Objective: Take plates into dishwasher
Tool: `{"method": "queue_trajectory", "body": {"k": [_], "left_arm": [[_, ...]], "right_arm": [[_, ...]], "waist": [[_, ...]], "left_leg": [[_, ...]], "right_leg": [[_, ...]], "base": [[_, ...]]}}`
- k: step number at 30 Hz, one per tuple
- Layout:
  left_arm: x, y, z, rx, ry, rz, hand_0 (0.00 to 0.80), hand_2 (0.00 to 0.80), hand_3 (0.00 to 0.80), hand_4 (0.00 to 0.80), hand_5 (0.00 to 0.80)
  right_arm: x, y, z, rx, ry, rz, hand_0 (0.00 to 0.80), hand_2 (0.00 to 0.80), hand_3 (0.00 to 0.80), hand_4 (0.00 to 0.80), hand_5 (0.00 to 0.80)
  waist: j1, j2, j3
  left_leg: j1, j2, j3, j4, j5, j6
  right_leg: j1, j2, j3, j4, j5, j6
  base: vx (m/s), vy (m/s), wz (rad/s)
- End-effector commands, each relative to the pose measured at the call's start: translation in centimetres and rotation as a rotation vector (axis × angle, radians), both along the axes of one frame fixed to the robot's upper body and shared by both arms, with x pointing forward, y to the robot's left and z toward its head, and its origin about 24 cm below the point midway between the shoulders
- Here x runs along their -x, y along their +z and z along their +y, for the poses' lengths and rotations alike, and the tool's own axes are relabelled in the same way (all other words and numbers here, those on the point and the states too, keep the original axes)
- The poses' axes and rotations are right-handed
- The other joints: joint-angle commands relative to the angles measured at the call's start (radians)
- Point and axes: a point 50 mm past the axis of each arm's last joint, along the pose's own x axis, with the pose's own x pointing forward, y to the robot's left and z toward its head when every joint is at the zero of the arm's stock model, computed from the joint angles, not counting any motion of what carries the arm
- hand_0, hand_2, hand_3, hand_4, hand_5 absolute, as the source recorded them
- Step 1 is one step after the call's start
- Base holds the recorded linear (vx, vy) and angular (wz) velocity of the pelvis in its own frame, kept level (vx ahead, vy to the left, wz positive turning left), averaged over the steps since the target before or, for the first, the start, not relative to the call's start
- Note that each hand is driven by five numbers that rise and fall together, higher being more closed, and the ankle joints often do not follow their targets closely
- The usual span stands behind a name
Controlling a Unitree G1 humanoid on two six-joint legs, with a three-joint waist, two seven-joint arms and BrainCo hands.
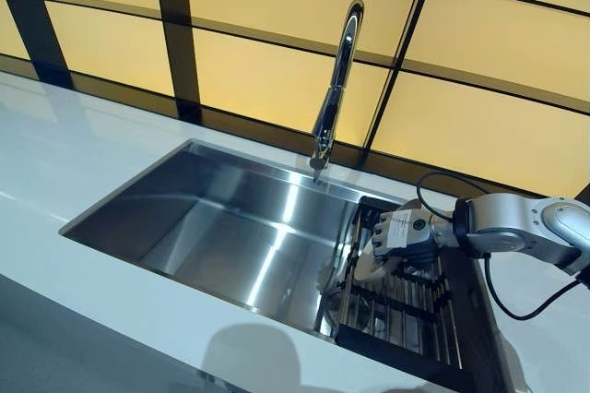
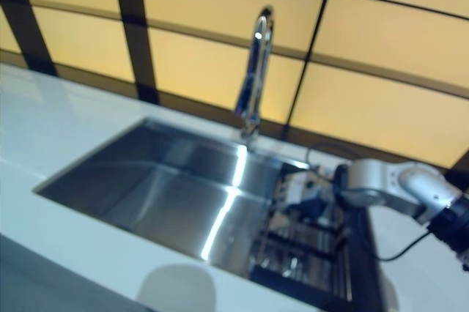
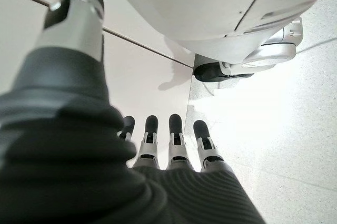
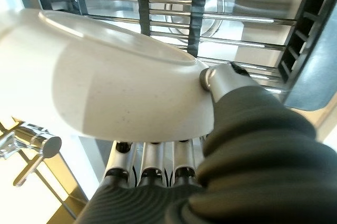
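Work has barely begun, by the look of it: no dishwasher shows anywhere, and the one plate [image 4: 116, 84] I can see is only just in the robot's grasp, above the drying rack [image 1: 406, 305] that sits across the right end of the sink [image 1: 221, 227]. Everything that matters seems still ahead: lifting the plate clear, carrying it off, finding the machine and slotting it in. No more plates wait in the rack.

The right hand [image 1: 398, 234] reaches in from the right, the arm stretched almost level over the counter [image 1: 64, 153], wrist pointed left and down into the rack. Seen from its own wrist, the cream plate lies across the hand, fingers [image 4: 152, 163] tucked under its rim and the thumb [image 4: 221, 79] pressed against the opposite edge, so the hand is closed round the plate in a firm pinch. The rack's metal bars show just beyond it.

The left hand [image 3: 168, 145] hangs idle, well away from the sink, fingers straight and relaxed, holding nothing, pointing down at pale floor.
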Motion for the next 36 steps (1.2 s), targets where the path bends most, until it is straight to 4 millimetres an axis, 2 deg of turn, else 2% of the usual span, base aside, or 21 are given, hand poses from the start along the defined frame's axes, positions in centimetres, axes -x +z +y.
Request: {"method": "queue_trajectory", "body": {"k": [1, 14, 22, 29, 32, 33, 36], "left_arm": [[-1.9, 0.9, 1.3, -0.031, -0.032, -0.065, 0.000, 0.000, 0.000, 0.000, 0.000], [-1.7, 0.8, 1.2, -0.024, -0.020, -0.066, 0.000, 0.000, 0.000, 0.000, 0.000], [-1.6, 0.9, 1.4, -0.029, -0.014, -0.065, 0.000, 0.000, 0.000, 0.000, 0.000], [-1.9, 1.0, 1.3, -0.031, -0.017, -0.074, 0.000, 0.000, 0.000, 0.000, 0.000], [-2.0, 1.1, 1.3, -0.030, -0.019, -0.079, 0.000, 0.000, 0.000, 0.000, 0.000], [-1.8, 1.1, 1.4, -0.029, -0.014, -0.080, 0.000, 0.000, 0.000, 0.000, 0.000], [-1.8, 1.1, 1.6, -0.034, -0.014, -0.081, 0.000, 0.000, 0.000, 0.000, 0.000]], "right_arm": [[-0.4, 2.4, -1.2, -0.001, -0.066, -0.115, 0.800, 0.800, 0.800, 0.800, 0.800], [-0.5, 4.2, -2.8, 0.030, -0.117, -0.228, 0.800, 0.800, 0.800, 0.800, 0.800], [-0.9, 5.8, -4.5, 0.022, -0.172, -0.346, 0.800, 0.800, 0.800, 0.800, 0.800], [-1.4, 8.0, -6.0, -0.032, -0.219, -0.488, 0.800, 0.800, 0.800, 0.800, 0.800], [-1.3, 9.6, -7.0, -0.112, -0.258, -0.579, 0.800, 0.800, 0.800, 0.800, 0.800], [-1.1, 10.7, -7.6, -0.173, -0.282, -0.629, 0.800, 0.800, 0.800, 0.800, 0.800], [-0.9, 11.5, -8.6, -0.241, -0.314, -0.685, 0.800, 0.800, 0.800, 0.800, 0.800]], "waist": [[0.031, -0.040, -0.011], [0.000, -0.047, -0.026], [-0.017, -0.054, -0.028], [-0.032, -0.056, -0.028], [-0.044, -0.053, -0.028], [-0.056, -0.048, -0.026], [-0.062, -0.044, -0.024]], "left_leg": [[0.074, 0.046, 0.057, 0.021, -0.072, -0.028], [0.086, 0.031, 0.077, 0.021, -0.083, -0.017], [0.090, 0.016, 0.087, 0.028, -0.094, -0.004], [0.090, 0.006, 0.095, 0.041, -0.108, 0.008], [0.087, -0.003, 0.098, 0.046, -0.115, 0.017], [0.085, -0.010, 0.098, 0.050, -0.118, 0.023], [0.079, -0.016, 0.098, 0.057, -0.124, 0.029]], "right_leg": [[-0.008, -0.008, 0.011, 0.007, 0.038, 0.032], [-0.012, -0.018, 0.039, 0.007, 0.046, 0.041], [-0.018, -0.027, 0.063, 0.011, 0.055, 0.051], [-0.027, -0.038, 0.084, 0.017, 0.066, 0.063], [-0.036, -0.046, 0.100, 0.020, 0.075, 0.072], [-0.045, -0.051, 0.112, 0.024, 0.084, 0.078], [-0.057, -0.058, 0.123, 0.028, 0.092, 0.086]], "base": [[0.000, 0.000, 0.00], [-0.010, 0.032, -0.02], [-0.016, 0.029, -0.05], [-0.026, 0.034, -0.06], [-0.040, 0.050, -0.12], [-0.045, 0.054, -0.07], [-0.053, 0.048, -0.18]]}}
